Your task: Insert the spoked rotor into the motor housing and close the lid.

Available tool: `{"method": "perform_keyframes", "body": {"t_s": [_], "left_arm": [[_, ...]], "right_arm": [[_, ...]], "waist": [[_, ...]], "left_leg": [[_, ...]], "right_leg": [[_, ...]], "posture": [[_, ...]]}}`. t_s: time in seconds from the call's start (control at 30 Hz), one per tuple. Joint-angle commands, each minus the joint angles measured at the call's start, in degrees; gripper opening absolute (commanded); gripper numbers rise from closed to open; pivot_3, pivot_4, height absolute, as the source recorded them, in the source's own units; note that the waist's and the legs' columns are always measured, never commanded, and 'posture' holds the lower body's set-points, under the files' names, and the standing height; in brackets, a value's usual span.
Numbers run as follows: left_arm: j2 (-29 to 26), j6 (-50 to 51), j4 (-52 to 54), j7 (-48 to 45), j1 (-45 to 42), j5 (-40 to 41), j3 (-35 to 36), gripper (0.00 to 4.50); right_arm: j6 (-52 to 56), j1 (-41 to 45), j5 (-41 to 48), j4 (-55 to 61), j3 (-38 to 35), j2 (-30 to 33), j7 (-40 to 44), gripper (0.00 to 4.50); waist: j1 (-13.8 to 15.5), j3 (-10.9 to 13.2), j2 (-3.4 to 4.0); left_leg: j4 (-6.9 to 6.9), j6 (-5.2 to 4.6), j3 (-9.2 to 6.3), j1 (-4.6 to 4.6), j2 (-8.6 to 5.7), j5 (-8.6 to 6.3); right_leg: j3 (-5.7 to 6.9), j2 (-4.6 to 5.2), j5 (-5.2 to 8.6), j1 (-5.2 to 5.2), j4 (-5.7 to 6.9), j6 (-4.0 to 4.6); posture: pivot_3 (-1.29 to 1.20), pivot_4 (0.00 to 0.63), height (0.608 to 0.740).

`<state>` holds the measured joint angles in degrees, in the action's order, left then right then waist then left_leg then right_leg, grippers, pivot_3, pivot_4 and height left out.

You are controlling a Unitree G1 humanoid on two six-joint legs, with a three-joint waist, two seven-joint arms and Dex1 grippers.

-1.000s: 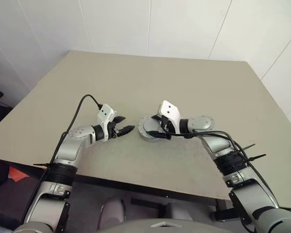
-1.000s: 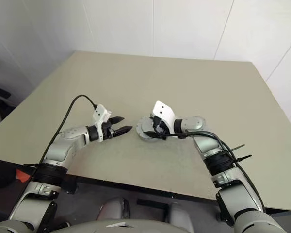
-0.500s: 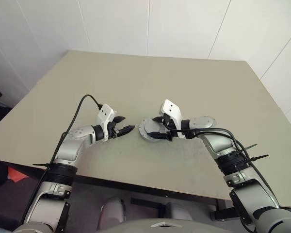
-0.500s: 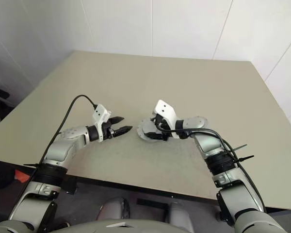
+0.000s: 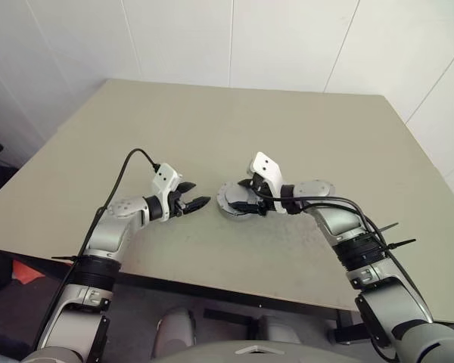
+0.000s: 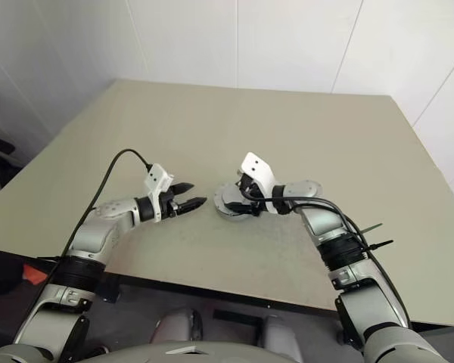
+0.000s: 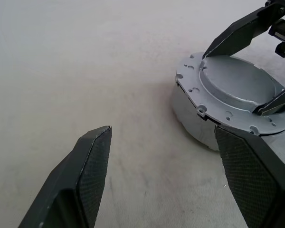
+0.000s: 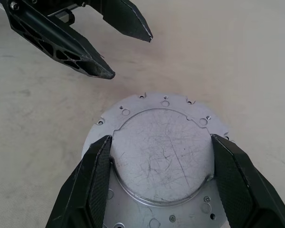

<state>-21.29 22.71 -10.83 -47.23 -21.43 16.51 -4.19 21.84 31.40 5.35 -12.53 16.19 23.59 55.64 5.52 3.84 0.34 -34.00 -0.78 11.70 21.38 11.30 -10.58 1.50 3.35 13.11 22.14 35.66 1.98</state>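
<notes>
Barely anything shifts: the left gripper (image 5: 193, 203) stays wide open and empty beside the motor housing (image 5: 233, 201), near the table's (image 5: 287, 128) middle. The right gripper (image 8: 161, 185) keeps its grip on the seated lid (image 8: 162, 154), apparently pressing; closing looks nearly finished.

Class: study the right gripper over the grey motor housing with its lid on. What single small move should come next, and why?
Probably bring the left gripper in while the right holds the lid. The lid already lies flat on the motor housing, and the right fingers grip its raised disc from both sides, holding it in place. The left gripper waits open beside it, apart.
</notes>
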Motion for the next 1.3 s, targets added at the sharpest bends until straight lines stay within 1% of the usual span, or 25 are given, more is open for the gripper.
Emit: {"method": "perform_keyframes", "body": {"t_s": [0.03,0.4,0.7,0.93,1.03,1.17,1.3], "left_arm": [[-0.24,-0.59,1.93,0.10,-0.04,0.06,0.35,3.69],[-0.09,-0.63,1.96,0.11,-0.08,0.05,0.23,3.69],[0.20,-0.32,2.18,0.27,0.03,0.18,0.25,3.69],[4.91,4.00,2.30,5.22,-2.68,2.45,2.01,3.69],[8.61,8.92,2.76,7.23,-5.03,6.45,3.74,3.69],[10.84,13.23,2.31,6.70,-7.31,8.95,3.39,2.84],[11.50,15.27,2.08,5.96,-8.18,9.49,1.97,1.45]], "right_arm": [[0.23,-0.43,-0.38,1.49,0.49,1.37,1.23,3.15],[-0.51,-0.12,-1.71,-0.51,0.97,1.38,0.23,3.15],[-1.38,-0.55,-1.91,-2.90,1.26,2.52,2.37,3.15],[-1.98,-0.21,-2.35,-4.75,1.23,2.42,2.08,3.15],[-2.03,-0.29,-2.43,-4.66,1.30,2.49,2.01,3.15],[-2.10,-0.40,-2.60,-4.42,1.38,2.53,1.79,3.15],[-2.33,-0.56,-2.74,-4.33,1.28,2.62,1.38,3.15]], "waist": [[0.05,0.00,0.00],[0.10,0.00,0.00],[0.20,0.00,-0.01],[0.24,-0.01,-0.01],[0.26,-0.01,-0.01],[0.22,-0.01,-0.02],[0.20,-0.01,-0.02]], "left_leg": [[0.00,0.00,0.00,0.00,0.00,0.00],[0.00,-0.01,0.00,0.01,-0.01,-0.01],[0.00,-0.03,-0.01,-0.01,-0.02,-0.02],[-0.03,-0.03,-0.01,-0.11,-0.06,-0.02],[-0.05,-0.03,-0.02,-0.19,-0.07,-0.02],[-0.06,-0.03,-0.02,-0.21,-0.09,-0.02],[-0.01,-0.05,-0.03,-0.22,-0.08,-0.03]], "right_leg": [[0.00,0.00,0.00,0.00,0.00,0.00],[0.00,0.00,0.00,-0.01,-0.02,0.00],[0.00,0.02,0.00,-0.06,-0.05,0.00],[0.00,0.05,0.00,-0.19,-0.05,-0.01],[0.00,0.07,0.01,-0.30,-0.07,-0.01],[0.00,0.08,0.00,-0.36,-0.11,-0.01],[0.00,0.06,0.01,-0.34,-0.11,-0.01]], "posture": [[0.00,0.000,0.740],[0.00,0.000,0.740],[0.00,0.000,0.740],[0.00,0.000,0.740],[0.00,0.000,0.740],[0.00,0.000,0.740],[0.00,0.000,0.740]]}}
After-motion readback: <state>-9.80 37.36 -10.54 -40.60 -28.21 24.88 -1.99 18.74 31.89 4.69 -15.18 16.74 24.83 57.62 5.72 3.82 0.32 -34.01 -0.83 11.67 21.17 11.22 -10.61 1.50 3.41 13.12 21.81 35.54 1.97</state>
